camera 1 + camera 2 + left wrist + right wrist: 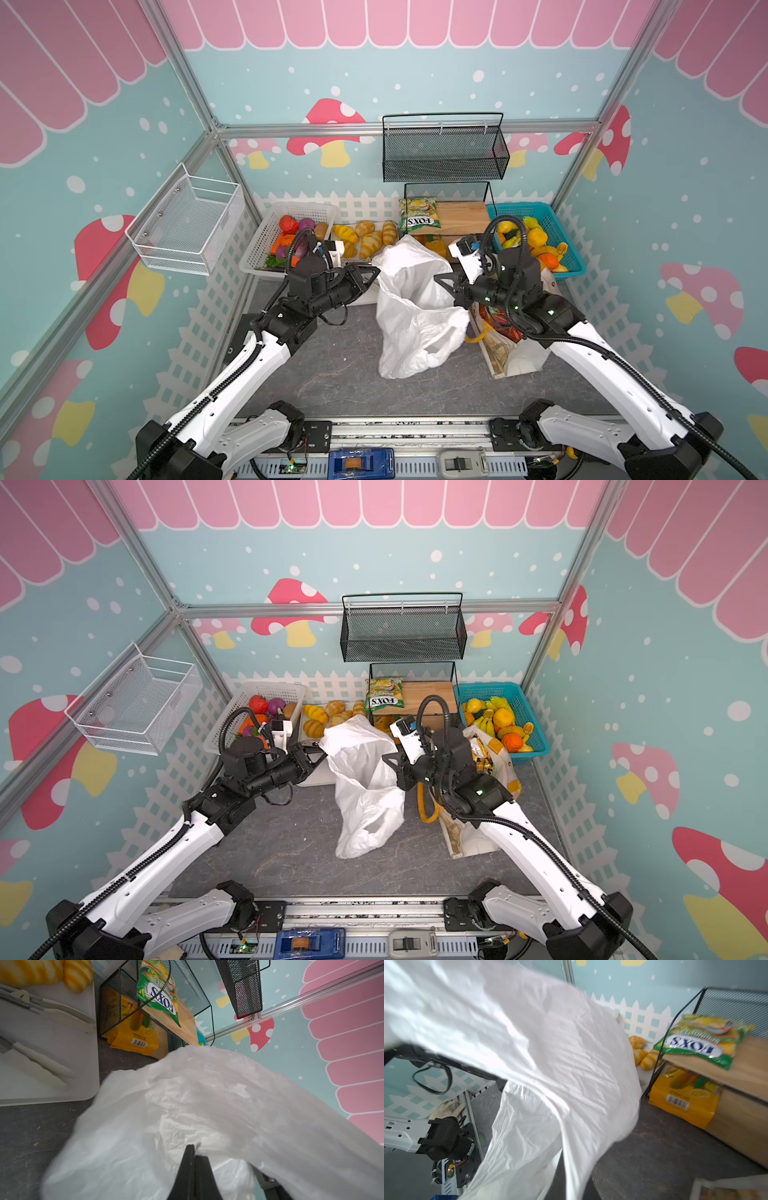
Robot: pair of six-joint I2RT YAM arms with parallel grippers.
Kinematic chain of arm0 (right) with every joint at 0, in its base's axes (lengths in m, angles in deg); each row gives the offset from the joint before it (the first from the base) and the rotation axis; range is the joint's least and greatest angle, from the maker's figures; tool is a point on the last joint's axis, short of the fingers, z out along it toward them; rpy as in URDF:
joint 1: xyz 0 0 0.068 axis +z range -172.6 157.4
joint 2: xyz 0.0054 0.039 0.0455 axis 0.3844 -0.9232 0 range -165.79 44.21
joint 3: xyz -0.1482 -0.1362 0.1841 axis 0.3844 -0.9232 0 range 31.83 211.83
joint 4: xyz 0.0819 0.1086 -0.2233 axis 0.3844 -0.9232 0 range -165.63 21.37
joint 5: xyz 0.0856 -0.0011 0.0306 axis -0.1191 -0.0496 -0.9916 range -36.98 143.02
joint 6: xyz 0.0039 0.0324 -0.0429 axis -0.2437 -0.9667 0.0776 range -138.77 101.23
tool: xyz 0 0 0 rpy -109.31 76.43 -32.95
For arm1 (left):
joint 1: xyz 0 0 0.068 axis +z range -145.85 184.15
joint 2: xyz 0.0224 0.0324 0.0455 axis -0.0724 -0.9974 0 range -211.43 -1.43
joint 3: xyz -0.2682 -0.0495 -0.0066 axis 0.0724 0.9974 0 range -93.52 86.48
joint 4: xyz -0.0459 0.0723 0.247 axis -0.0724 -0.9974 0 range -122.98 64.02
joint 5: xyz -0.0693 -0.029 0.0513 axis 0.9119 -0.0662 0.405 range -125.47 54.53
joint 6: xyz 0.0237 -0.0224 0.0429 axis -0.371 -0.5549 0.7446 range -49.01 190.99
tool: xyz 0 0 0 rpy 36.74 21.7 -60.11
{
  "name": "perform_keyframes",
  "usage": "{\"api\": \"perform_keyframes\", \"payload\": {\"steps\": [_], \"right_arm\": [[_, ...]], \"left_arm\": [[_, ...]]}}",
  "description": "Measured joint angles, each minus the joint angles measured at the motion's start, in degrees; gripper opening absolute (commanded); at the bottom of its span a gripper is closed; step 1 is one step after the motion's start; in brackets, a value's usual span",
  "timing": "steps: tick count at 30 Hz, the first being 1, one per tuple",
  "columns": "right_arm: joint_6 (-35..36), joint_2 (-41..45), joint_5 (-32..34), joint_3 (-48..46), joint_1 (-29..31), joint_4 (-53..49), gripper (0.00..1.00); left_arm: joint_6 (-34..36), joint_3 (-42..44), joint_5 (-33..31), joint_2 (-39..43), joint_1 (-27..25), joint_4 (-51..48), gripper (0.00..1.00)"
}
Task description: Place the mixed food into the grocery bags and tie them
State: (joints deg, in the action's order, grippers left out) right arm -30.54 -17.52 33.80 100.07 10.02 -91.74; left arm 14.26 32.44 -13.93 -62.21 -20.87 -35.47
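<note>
A crinkly white plastic grocery bag (pixel 415 316) (pixel 365 796) stands mid-table, its top stretched between my two grippers. My left gripper (pixel 376 270) (pixel 195 1150) is shut on the bag's left rim. My right gripper (pixel 438 278) (pixel 386 757) is shut on the right rim, and the film (pixel 550 1053) drapes over its fingers. The stiff off-white tote (pixel 519 357) with yellow handles lies under my right arm, with snack packets (pixel 498 324) inside. Toy vegetables (pixel 286 245) sit in the white basket (pixel 257 245) at the back left.
At the back stand golden bread rolls (pixel 365 241) on a white tray (pixel 52 1088), a black mesh shelf holding the FOX'S packet (pixel 419 216) above a yellow packet (pixel 133 1036), and a teal basket (pixel 561 237) of yellow fruit. Wire baskets hang on the left wall (pixel 187 220) and back wall (pixel 444 149).
</note>
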Motion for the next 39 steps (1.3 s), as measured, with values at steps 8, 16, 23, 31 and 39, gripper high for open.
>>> {"api": "perform_keyframes", "payload": {"steps": [8, 16, 23, 31, 39], "right_arm": [[2.3, -1.9, 2.3, 6.1, 0.0, -9.8, 0.03], [-2.3, -11.2, 1.8, 0.5, 0.0, -5.7, 0.03], [-9.2, -10.4, -2.1, -5.7, 0.0, 6.5, 0.03], [-12.8, -9.1, -5.4, -11.2, 0.0, 18.3, 0.03], [-10.5, -8.9, -6.1, -11.5, -0.4, 21.1, 0.03]], "left_arm": [[2.4, 0.0, 6.4, -5.0, 0.6, -2.0, 0.08], [8.1, 1.4, 4.2, -5.5, 1.6, -5.1, 0.43], [16.6, 1.2, -6.4, 1.2, 6.8, -14.0, 0.65], [22.9, -7.5, -14.2, -4.4, 22.9, -21.8, 0.75], [28.2, -24.1, -22.9, -27.1, 26.1, -25.4, 0.84]]}}
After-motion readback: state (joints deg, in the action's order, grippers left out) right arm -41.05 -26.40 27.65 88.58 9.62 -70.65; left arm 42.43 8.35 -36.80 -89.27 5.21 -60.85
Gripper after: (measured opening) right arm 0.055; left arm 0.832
